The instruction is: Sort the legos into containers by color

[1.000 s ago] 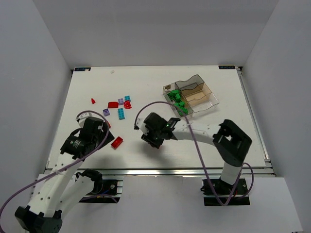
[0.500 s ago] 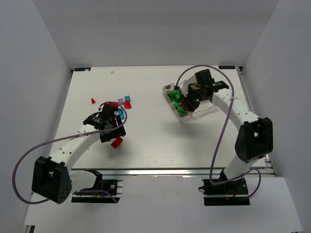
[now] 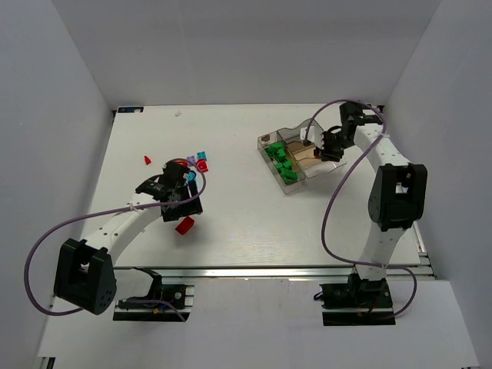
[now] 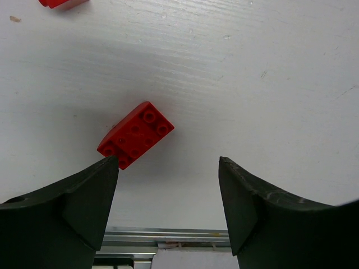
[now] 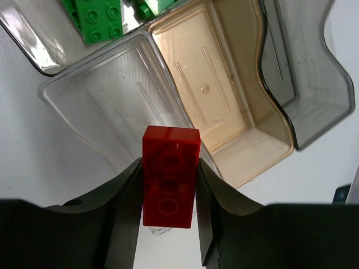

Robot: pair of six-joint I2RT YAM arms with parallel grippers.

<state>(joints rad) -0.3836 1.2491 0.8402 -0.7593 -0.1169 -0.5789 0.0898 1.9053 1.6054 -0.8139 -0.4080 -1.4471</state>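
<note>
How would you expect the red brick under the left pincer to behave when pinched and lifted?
Probably stiff: the red brick is hard-looking moulded plastic with crisp edges. Likely light, being small beside the open left pincer. Lying skewed to that pincer, it may twist as the grip closes.

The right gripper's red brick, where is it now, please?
Right wrist view: red brick clamped in the right gripper, over the tray's clear compartment beside the amber one.
</note>
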